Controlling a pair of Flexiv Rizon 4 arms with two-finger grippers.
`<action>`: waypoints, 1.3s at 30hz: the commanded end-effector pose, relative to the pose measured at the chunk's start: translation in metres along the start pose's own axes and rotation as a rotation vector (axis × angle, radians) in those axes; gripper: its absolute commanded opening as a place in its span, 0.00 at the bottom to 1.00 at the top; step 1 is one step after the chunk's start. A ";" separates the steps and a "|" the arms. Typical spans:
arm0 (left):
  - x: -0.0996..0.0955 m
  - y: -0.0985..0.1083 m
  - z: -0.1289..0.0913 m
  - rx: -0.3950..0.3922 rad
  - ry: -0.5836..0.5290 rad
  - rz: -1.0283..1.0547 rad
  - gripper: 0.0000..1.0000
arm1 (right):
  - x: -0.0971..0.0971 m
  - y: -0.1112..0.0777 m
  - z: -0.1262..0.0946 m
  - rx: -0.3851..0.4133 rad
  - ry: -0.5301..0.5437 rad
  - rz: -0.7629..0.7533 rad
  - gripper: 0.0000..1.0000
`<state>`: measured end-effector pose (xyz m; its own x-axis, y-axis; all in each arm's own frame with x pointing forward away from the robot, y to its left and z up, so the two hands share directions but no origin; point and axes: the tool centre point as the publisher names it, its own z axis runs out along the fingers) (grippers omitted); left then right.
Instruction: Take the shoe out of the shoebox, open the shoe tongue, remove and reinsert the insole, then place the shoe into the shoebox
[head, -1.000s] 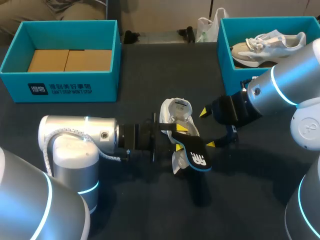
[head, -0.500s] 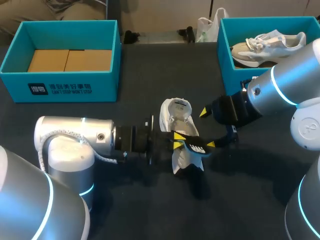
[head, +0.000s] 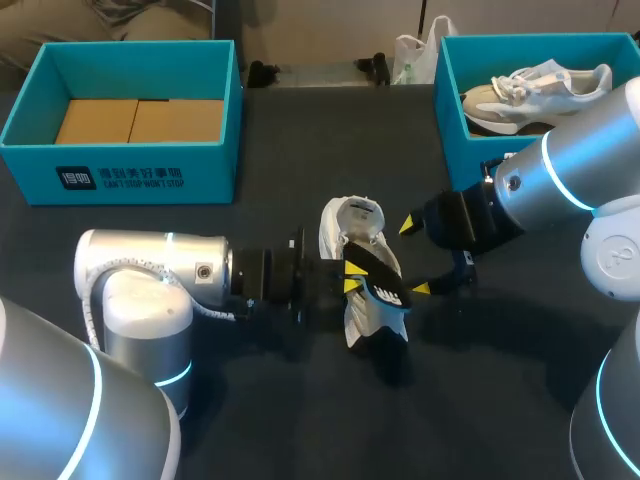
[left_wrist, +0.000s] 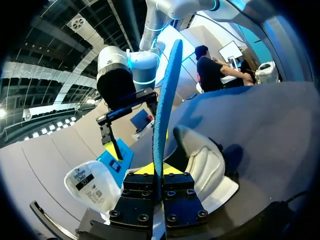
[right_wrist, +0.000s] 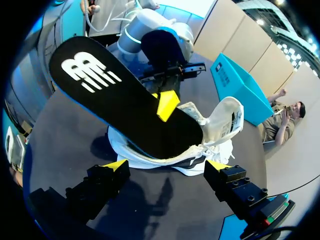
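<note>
Insole (head: 385, 285) — edge pinched by left end effector (head: 350, 278), over shoe (head: 350, 222) (white)

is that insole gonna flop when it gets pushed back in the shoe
Probably bendy yet springy: the insole is thin, seen edge-on, and stands out from the left gripper with only a slight curve. Likely light; may buckle against the shoe.

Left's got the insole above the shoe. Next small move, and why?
Probably lower the insole into the shoe opening: the left gripper is shut on it, slanted over the shoe, and the right gripper is open alongside.
</note>
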<state>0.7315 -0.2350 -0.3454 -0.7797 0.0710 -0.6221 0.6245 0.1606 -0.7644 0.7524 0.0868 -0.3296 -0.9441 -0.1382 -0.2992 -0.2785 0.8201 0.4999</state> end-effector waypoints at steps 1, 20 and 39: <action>-0.001 0.011 0.005 -0.008 0.006 0.000 0.00 | 0.000 0.001 0.002 0.003 -0.002 0.000 1.00; -0.007 -0.028 -0.005 -0.023 0.075 -0.017 0.44 | 0.000 0.001 0.002 0.003 -0.002 0.000 1.00; 0.010 -0.016 0.002 -0.057 0.148 -0.027 0.00 | 0.000 0.001 0.002 0.003 -0.002 0.000 1.00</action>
<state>0.7121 -0.2370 -0.3341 -0.7973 0.2089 -0.5663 0.6025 0.2173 -0.7680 0.7524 0.0868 -0.3296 -0.9441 -0.1382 -0.2992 -0.2785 0.8201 0.4999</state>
